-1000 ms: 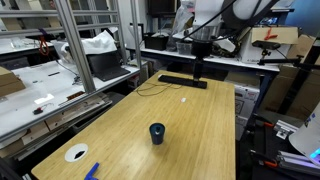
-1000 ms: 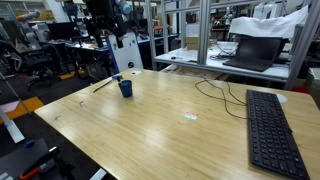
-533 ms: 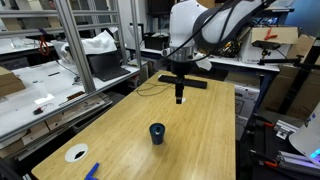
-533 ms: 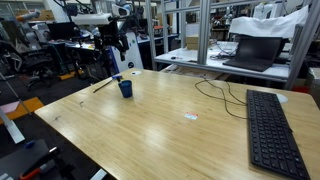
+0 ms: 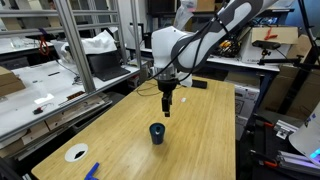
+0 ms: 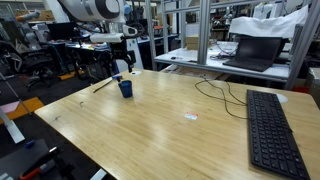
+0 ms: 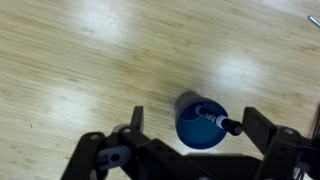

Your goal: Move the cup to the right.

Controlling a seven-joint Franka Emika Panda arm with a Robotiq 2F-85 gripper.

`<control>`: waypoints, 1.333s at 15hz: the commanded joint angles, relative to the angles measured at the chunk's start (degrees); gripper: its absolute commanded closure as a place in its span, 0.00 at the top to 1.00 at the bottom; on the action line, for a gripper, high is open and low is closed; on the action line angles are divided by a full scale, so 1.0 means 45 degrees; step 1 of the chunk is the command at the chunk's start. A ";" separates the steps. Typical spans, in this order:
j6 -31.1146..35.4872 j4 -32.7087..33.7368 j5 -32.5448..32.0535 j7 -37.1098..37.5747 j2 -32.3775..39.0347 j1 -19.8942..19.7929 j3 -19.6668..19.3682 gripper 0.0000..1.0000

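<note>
While your arm bends down over the table point(image 5: 200, 120) in an exterior view, the tool point(image 5: 166, 108) hangs above the wood, just behind the cup point(image 5: 157, 133) and clear of it. The cup stands upright on the near half of the table. A white cable-hole cover point(image 5: 76, 153) and a small bright-blue object point(image 5: 92, 170) lie well apart from it, toward the near corner. From this side you cannot tell how far the fingers are spread.

In an exterior view from across the table point(image 6: 150, 120), the cup point(image 6: 125, 88) sits close to the far edge. The tool point(image 6: 119, 72) is above it, hard to make out against the clutter behind. A black keyboard point(image 6: 272, 130) lies well apart from the cup, at the near side.

In the wrist view, your tool point(image 7: 193, 118) is spread wide and holds nothing. One finger point(image 7: 136, 118) shows to one side of the cup point(image 7: 198, 120) and the second to the opposite side. The cup appears between them, touching neither.
</note>
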 commanded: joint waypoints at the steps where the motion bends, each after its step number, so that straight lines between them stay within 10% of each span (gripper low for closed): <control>1: -0.0026 0.0160 -0.0009 0.0027 0.0136 0.0024 -0.0001 1.00; 20: 0.4191 0.0407 0.0366 0.2496 0.2025 0.0298 -0.0678 1.00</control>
